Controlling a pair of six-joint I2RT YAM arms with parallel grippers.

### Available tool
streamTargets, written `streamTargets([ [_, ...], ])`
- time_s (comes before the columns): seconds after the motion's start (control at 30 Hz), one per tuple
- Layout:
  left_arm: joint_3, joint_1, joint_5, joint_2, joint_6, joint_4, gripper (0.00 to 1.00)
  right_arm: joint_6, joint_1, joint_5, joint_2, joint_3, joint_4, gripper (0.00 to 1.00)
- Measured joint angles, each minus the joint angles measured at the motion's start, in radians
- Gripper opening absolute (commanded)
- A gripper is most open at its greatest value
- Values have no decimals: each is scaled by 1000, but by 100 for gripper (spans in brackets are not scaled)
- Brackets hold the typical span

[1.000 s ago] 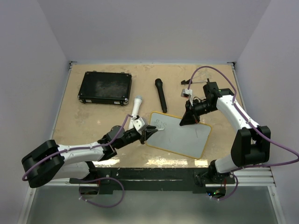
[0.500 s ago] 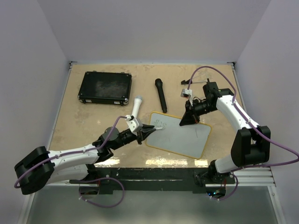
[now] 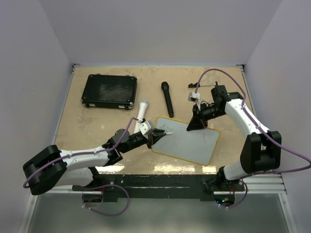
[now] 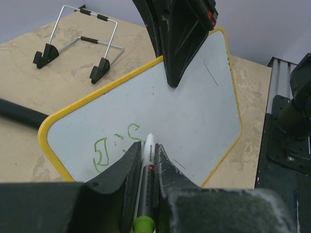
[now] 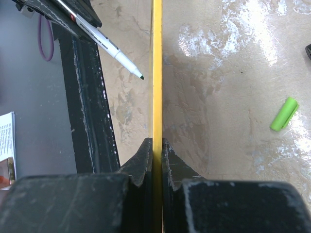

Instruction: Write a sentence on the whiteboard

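Observation:
The whiteboard (image 3: pixel 189 143), white with a yellow rim, is held up, tilted, at centre over the table's front. My right gripper (image 3: pixel 197 124) is shut on its far rim; the right wrist view shows that rim (image 5: pixel 157 73) edge-on between the jaws (image 5: pixel 157 143). My left gripper (image 3: pixel 158 136) is shut on a green-ended marker (image 4: pixel 146 170) and points at the board's left part (image 4: pixel 194 107). The marker's tip (image 5: pixel 141 76) is at or just off the surface. The sentence (image 4: pixel 114 145) is only a few green strokes beside the tip.
A black case (image 3: pixel 109 91) sits at the back left. A black microphone (image 3: pixel 167 98) lies behind the board, a white-grey one (image 3: pixel 142 110) to its left. A wire stand (image 4: pixel 77 34) is at the back right, and a green cap (image 5: pixel 284 113) lies on the table.
The left arm swung its elbow out to the left, then came back. The marker tip stayed by the green strokes, shifting slightly. The right arm and the board have not moved.

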Motion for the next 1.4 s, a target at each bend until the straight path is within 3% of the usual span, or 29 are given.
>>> streamTargets([
  [0.93, 98, -1, 22, 117, 3, 3, 0, 0, 0, 0, 0, 0, 0, 0],
  [1.4, 93, -1, 0, 104, 4, 10, 0, 0, 0, 0, 0, 0, 0, 0],
])
